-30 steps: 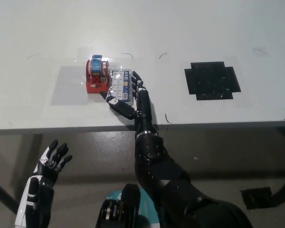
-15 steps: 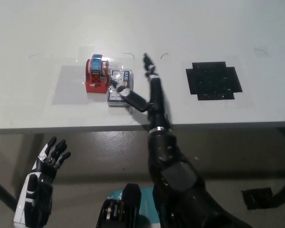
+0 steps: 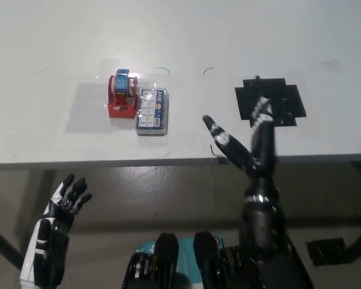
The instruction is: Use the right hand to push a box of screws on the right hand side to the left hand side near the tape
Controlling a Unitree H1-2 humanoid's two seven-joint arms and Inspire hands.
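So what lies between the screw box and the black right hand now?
In the head view, only bare white table lies between the screw box and the right hand; they are apart. The tape sits on the box's other side.

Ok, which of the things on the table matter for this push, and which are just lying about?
Part of the job:
box of screws, lying beside the tape
tape in its red dispenser
right hand, open, clear of the box

Just lying about:
black mat on the table's right
left hand, resting below the table edge

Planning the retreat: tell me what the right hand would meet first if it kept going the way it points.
Probably the black mat: the right hand points up the table toward it. Height above it is unclear.
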